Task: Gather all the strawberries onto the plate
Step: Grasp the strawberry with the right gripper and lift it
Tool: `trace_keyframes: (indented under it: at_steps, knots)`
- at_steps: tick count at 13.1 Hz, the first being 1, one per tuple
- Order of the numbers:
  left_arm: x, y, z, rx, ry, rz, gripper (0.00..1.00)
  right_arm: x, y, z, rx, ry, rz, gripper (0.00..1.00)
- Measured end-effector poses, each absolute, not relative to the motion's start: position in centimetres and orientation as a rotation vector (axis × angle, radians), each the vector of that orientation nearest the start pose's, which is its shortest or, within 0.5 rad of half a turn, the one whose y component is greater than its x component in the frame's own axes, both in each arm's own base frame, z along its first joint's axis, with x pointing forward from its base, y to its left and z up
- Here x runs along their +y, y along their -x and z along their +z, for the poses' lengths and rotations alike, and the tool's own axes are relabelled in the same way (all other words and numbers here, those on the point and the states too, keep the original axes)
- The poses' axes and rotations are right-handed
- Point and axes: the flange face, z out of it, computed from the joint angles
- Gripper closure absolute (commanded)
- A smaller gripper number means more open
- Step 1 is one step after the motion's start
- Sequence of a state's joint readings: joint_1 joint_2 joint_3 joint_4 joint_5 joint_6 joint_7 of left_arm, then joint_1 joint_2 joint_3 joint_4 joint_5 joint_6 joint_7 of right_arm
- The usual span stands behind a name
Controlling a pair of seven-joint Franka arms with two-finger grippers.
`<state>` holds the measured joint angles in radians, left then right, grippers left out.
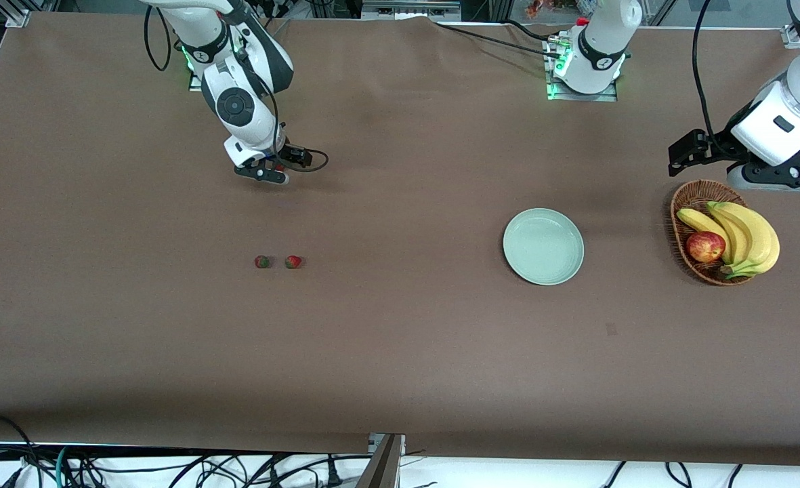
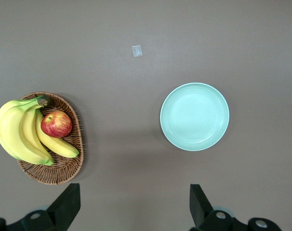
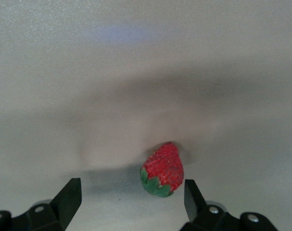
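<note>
Two strawberries (image 1: pixel 262 261) (image 1: pixel 293 261) lie side by side on the brown table, nearer the front camera than my right gripper (image 1: pixel 263 173). A third strawberry (image 3: pixel 163 169) lies on the table between that gripper's open fingers, close to one finger (image 3: pixel 191 192); my right gripper (image 3: pixel 131 186) is low over it and touches nothing. The pale mint-green plate (image 1: pixel 543 246) sits empty toward the left arm's end and also shows in the left wrist view (image 2: pixel 194 116). My left gripper (image 1: pixel 681 159) hangs open and empty high beside the basket, its midpoint (image 2: pixel 133 192) over bare table.
A brown wicker basket (image 1: pixel 685 203) with bananas (image 1: pixel 745 234) and a red apple (image 1: pixel 705 246) stands at the left arm's end of the table, beside the plate. A small tape mark (image 1: pixel 611 329) lies nearer the front camera than the plate.
</note>
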<state>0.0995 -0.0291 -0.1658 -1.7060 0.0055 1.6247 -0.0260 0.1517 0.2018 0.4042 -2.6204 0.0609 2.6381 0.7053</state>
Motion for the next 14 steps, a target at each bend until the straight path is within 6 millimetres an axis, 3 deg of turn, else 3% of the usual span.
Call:
trace_keyframes:
  at_steps: [3, 6, 9, 10, 11, 14]
  knots:
    - [-3.68, -54.5, 58.1, 0.063, 3.127, 0.081, 0.0, 22.46, -34.63, 17.3, 0.323, 3.125, 0.313, 0.43]
    - [-3.68, -54.5, 58.1, 0.064, 3.127, 0.081, 0.0, 22.46, -34.63, 17.3, 0.323, 3.125, 0.312, 0.51]
    - [-3.68, -54.5, 58.1, 0.063, 3.127, 0.081, 0.0, 22.46, -34.64, 17.31, 0.323, 3.125, 0.312, 0.51]
    - [-3.68, -54.5, 58.1, 0.064, 3.127, 0.081, 0.0, 22.46, -34.65, 17.32, 0.322, 3.125, 0.311, 0.48]
    - [-3.68, -54.5, 58.1, 0.064, 3.127, 0.081, 0.0, 22.47, -34.68, 17.34, 0.323, 3.125, 0.31, 0.35]
    - [-3.68, -54.5, 58.1, 0.064, 3.127, 0.081, 0.0, 22.02, -35.15, 17.44, 0.336, 3.123, 0.299, 0.35]
